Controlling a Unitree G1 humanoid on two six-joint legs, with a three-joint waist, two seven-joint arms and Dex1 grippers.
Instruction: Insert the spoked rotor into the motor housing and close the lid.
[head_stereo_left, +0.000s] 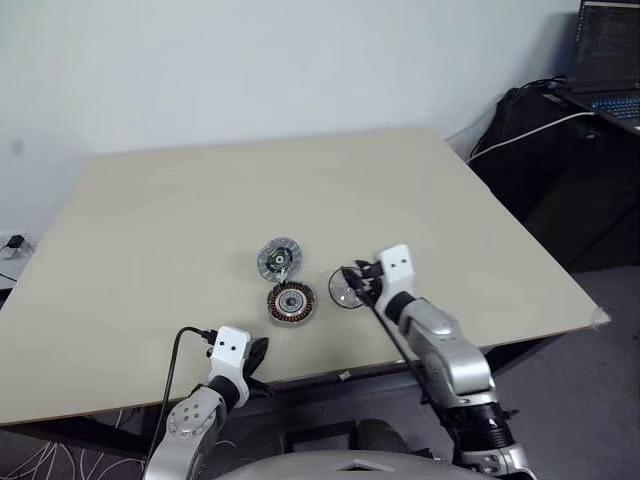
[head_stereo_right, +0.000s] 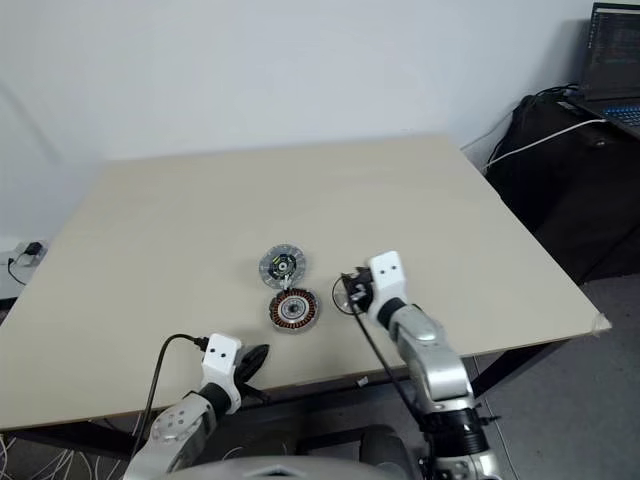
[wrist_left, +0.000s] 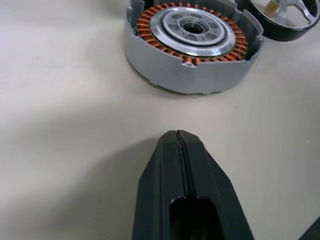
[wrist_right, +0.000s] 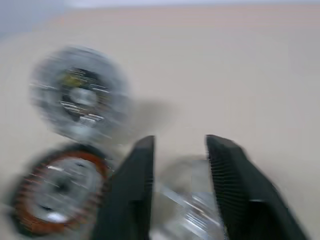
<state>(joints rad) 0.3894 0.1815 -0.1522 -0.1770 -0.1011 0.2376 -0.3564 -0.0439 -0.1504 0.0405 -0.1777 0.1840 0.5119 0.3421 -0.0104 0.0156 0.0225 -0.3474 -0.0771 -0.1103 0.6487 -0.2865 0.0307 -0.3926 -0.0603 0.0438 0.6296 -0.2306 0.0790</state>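
Note:
The spoked rotor (head_stereo_left: 347, 290), a dark-rimmed wheel with silver spokes, lies flat on the table right of centre; it is also in the left wrist view (wrist_left: 285, 34). My right gripper (head_stereo_left: 352, 277) hovers at it, open, and the rotor (wrist_right: 187, 210) shows between its fingers; contact cannot be told. The motor housing (head_stereo_left: 291, 303), a grey round shell with a ring of copper windings around a silver centre, sits just left of the rotor. The lid (head_stereo_left: 279, 258), a silver disc with a dark centre, lies behind the housing. My left gripper (head_stereo_left: 258, 350) rests shut near the front edge, pointing at the housing (wrist_left: 192, 45).
The beige table (head_stereo_left: 150, 220) ends close in front of my arms and at the right. Beyond its right edge stands a dark stand with a laptop (head_stereo_left: 608, 60) and cables. A plug (head_stereo_left: 12, 243) lies off the table's left side.

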